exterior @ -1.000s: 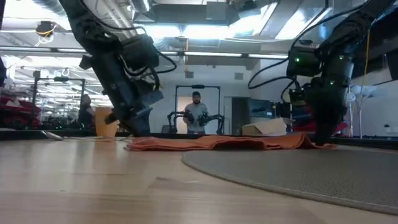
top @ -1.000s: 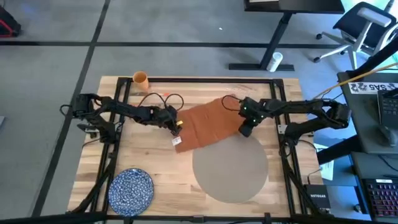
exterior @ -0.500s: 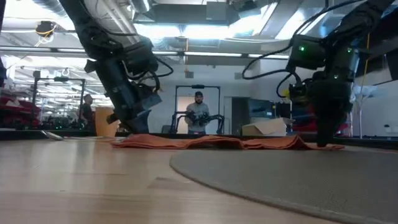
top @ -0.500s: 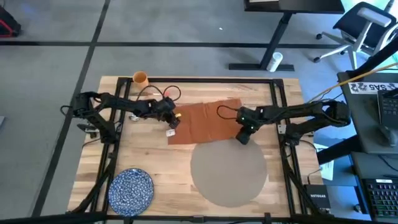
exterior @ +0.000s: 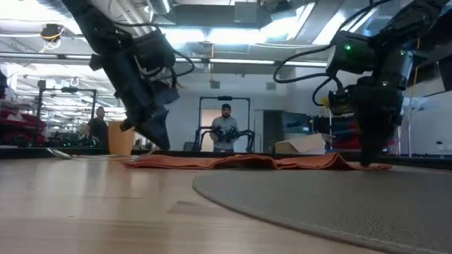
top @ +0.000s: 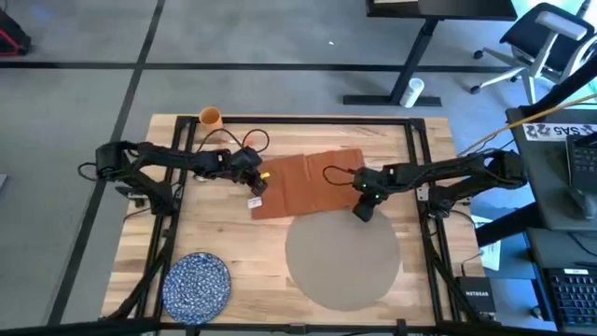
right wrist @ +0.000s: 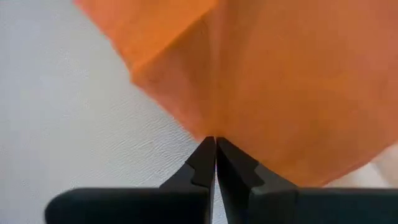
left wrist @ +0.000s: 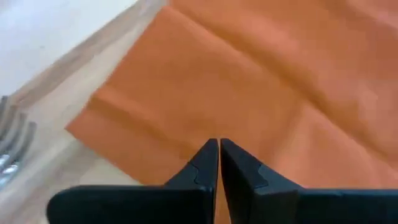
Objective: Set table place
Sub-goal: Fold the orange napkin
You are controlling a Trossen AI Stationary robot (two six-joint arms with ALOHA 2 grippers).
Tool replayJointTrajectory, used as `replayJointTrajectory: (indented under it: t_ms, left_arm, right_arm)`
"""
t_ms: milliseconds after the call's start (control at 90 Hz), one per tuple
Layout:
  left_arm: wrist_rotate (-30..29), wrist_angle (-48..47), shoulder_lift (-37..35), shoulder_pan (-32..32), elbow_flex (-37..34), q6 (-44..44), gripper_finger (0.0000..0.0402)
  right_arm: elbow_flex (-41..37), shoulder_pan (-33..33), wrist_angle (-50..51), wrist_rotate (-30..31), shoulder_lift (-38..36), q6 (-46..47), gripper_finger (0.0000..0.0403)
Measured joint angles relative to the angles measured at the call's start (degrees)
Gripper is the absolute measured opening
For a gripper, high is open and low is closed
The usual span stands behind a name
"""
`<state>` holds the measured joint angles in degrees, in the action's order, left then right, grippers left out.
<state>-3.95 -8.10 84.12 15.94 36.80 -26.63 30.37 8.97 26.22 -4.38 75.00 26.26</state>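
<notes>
The rust-red napkin [top: 308, 182] lies flat on the table [top: 224, 238], squared to it. Its near right corner rests on the far rim of the round grey-beige place [top: 343, 257]. My left gripper [top: 256, 185] is shut, with its tips just above the napkin's left part [left wrist: 186, 93]. At the napkin's near right corner, over the place [right wrist: 74, 137], my right gripper [top: 362, 211] is shut. The blue speckled plate [top: 198, 285] sits at the near left. My left gripper holds its shut fingertips [left wrist: 205, 155] just above the napkin, a little in from its left edge, slanting down from the table's left. The cloth lies flat there. My right gripper pinches the napkin's near edge [right wrist: 211, 127] beside the right corner, pointing down from above. The cloth stays low, with that corner on the place.
An orange cup [top: 211, 117] stands at the far left corner. A fork [left wrist: 12, 137] lies on the wood left of the napkin. Black frame rails [top: 422, 159] run along the table's sides. In the room beyond the table a person [exterior: 224, 130] stands.
The napkin has turned from a slant to lie square and has slid toward the table's far left. Both grippers, shut throughout, moved with it: my left toward the far left, my right toward the near left. In the last half second the napkin has kept still.
</notes>
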Motion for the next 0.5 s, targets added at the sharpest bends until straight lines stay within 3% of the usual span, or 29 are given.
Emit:
replayJointTrajectory:
  t_ms: [244,500]
  left_arm:
    - [-1.23,1.61,0.13,-8.29,0.07,-7.36,0.0000]
    - [-2.52,1.71,5.37,-11.55,0.18,-11.67,0.0000]
  right_arm:
    - [0.00,0.04,-0.18,6.77,-0.02,-2.51,0.0000]
    - [0.00,1.64,-4.49,14.70,0.00,-3.34,0.0000]
